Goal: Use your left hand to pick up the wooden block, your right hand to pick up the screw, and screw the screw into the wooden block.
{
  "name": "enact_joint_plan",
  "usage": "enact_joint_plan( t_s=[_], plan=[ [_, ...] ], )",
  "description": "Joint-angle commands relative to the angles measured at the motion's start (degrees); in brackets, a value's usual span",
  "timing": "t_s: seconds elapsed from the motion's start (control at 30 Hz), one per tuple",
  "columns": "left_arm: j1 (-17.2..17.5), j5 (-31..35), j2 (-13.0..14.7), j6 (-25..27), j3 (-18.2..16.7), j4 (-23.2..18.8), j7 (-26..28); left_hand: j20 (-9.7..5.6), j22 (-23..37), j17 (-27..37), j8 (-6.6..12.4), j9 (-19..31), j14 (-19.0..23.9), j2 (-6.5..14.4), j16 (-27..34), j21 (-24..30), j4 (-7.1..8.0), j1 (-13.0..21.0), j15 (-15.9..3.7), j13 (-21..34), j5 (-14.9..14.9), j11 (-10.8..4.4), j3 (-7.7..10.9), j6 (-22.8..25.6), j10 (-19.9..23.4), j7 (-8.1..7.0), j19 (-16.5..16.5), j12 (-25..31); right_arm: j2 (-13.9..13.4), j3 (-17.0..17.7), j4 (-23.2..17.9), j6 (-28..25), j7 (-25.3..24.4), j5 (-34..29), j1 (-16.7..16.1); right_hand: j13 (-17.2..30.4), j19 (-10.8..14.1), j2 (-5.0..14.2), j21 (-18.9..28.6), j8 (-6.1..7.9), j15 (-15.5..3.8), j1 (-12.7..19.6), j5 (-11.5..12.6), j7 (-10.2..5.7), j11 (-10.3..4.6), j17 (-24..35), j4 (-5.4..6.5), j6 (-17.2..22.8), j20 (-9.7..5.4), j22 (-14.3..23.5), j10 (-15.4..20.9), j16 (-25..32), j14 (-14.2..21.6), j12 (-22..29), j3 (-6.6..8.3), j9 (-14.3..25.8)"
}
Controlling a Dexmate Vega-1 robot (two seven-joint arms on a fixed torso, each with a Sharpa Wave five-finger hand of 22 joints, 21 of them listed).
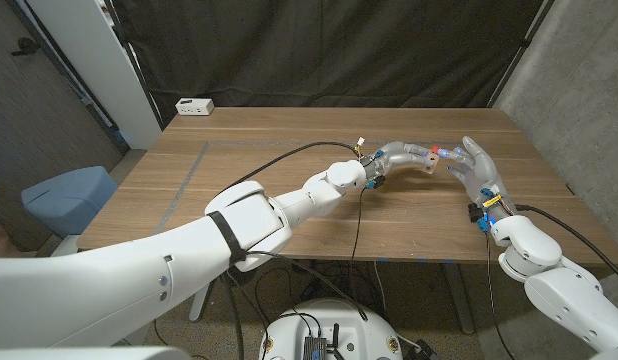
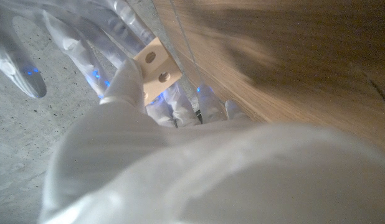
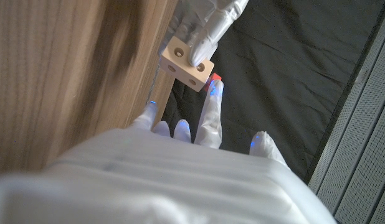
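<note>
The left hand (image 1: 401,156) grips the wooden block (image 1: 428,157) in its fingertips above the table (image 1: 289,140), held out toward the right hand (image 1: 476,172), whose raised fingers meet a small red piece (image 3: 215,78) just beside the block, though whether they pinch it I cannot tell.

Wooden block (image 3: 187,65): pale cube with round holes in its faces, held tilted above the counter. Screw (image 3: 215,79): red bit showing just beside block.
</note>
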Motion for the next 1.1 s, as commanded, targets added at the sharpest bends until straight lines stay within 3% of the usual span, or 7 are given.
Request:
enact_joint_plan(
  t_s=[0.03,0.53,0.73,1.1],
  plan=[
    [-0.50,-0.42,-0.04,1.58,0.26,0.06,0.32,-0.20,0.20,0.18,0.71,0.17,0.52,2.17,-0.02,-0.01,2.24,-1.34,-4.90,0.28,0.34,-0.12,2.71,4.15,0.46,1.73,0.43,0.75,-0.22,-0.54,1.13,0.99,1.83,1.09,0.73,0.10,0.11,-0.17,-0.09,-0.09,0.05,0.43,0.36,-0.10,-0.06,0.10,-0.07,0.29,0.30,0.15,0.50,0.14,0.11,-0.03,0.46,0.08],
    [-0.55,-0.59,0.21,1.25,0.19,0.06,0.40,-0.26,0.20,0.16,0.69,0.17,0.45,2.04,-0.06,0.00,2.13,-1.27,-5.02,0.27,0.33,-0.12,2.69,4.12,0.56,1.77,0.45,0.79,0.43,0.29,-0.56,0.05,-2.39,-0.46,-0.52,0.10,0.29,-0.17,-0.09,-0.41,0.04,0.45,0.36,-0.19,0.35,0.08,-0.10,0.49,0.28,0.16,1.26,0.26,0.71,0.00,0.50,0.08],
    [-0.49,-0.56,0.32,0.81,0.13,0.05,0.35,-0.22,0.20,0.19,0.66,0.17,0.43,2.08,-0.04,0.00,2.17,-1.32,-4.99,0.27,0.33,-0.13,2.67,4.05,0.55,1.72,0.46,0.79,0.99,0.34,-0.98,-0.44,-3.88,-1.13,-0.61,0.11,1.58,-0.23,0.28,-1.42,-0.01,0.72,0.36,0.03,0.85,-0.03,-0.34,-1.12,-0.01,0.15,1.47,0.34,1.43,-0.19,0.60,0.08],
    [-0.32,-0.15,0.60,-0.83,0.14,0.01,0.46,-0.19,0.20,0.19,0.70,0.17,0.58,2.13,0.02,0.01,2.13,-1.24,-4.96,0.28,0.34,-0.11,2.73,4.14,0.51,1.74,0.50,0.78,1.18,0.15,-1.05,-1.27,-4.58,-1.81,-0.11,0.13,1.74,-0.45,0.10,-2.80,0.09,0.81,0.32,-0.64,1.48,-0.06,-0.55,-3.91,0.08,0.13,0.87,0.16,1.55,-0.67,0.60,0.10]
  ],
)
